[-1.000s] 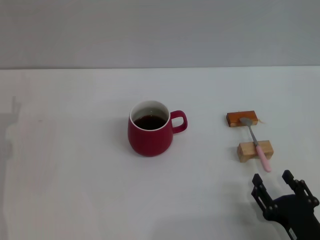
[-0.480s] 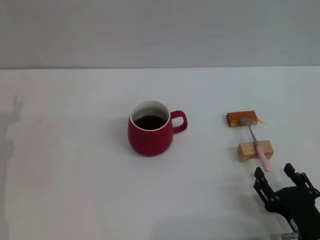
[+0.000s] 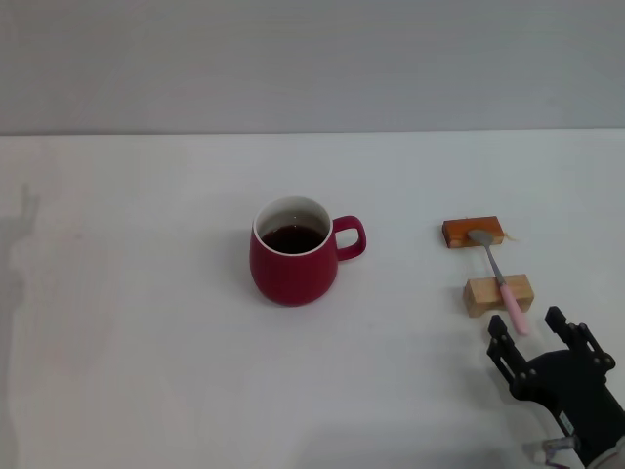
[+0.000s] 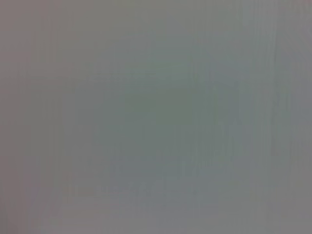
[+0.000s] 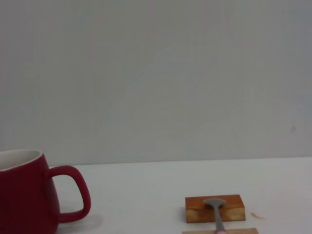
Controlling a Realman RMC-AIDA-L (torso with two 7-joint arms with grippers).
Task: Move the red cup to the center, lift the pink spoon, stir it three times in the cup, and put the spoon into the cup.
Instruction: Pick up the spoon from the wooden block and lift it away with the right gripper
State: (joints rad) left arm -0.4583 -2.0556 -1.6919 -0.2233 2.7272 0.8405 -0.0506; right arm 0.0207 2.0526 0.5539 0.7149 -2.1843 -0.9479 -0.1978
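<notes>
The red cup (image 3: 294, 252) stands mid-table with dark liquid inside and its handle toward the right; the right wrist view shows its side and handle (image 5: 29, 192). The pink spoon (image 3: 500, 280) lies across two wooden blocks, grey bowl on the far block, pink handle overhanging the near one. Its bowl (image 5: 215, 204) shows in the right wrist view. My right gripper (image 3: 527, 326) is open just in front of the spoon's handle tip, apart from it. The left gripper is out of view.
A dark-orange wooden block (image 3: 473, 233) and a lighter wooden block (image 3: 498, 294) carry the spoon on the white table (image 3: 146, 342). A grey wall runs behind the table. The left wrist view shows only a plain grey surface.
My right gripper came forward and left toward the spoon's handle tip. Cup and spoon have not moved.
</notes>
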